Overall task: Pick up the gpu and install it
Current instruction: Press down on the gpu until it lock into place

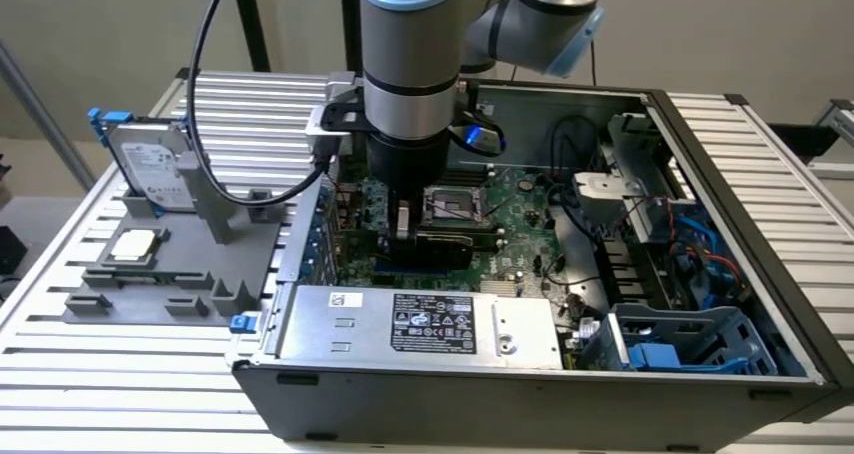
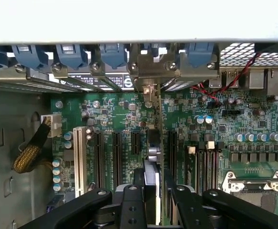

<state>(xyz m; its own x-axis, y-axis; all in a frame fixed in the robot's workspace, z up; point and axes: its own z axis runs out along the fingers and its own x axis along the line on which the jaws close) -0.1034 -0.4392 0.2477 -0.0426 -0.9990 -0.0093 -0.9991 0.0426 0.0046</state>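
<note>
A: Where is the gpu (image 2: 154, 157)?
B: Standing on edge between the gripper (image 2: 153, 191) fingers, over the motherboard (image 2: 253, 119) slots, bracket toward the case (image 1: 747, 154) rear wall.
A: Gripper state?
B: Clenched, grasping the gpu inside the case.

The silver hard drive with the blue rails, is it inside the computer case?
No, the hard drive stands upright in a grey holder outside the computer case.

gpu (image 2: 154, 157) upright, edge-on, over motherboard slots
</note>
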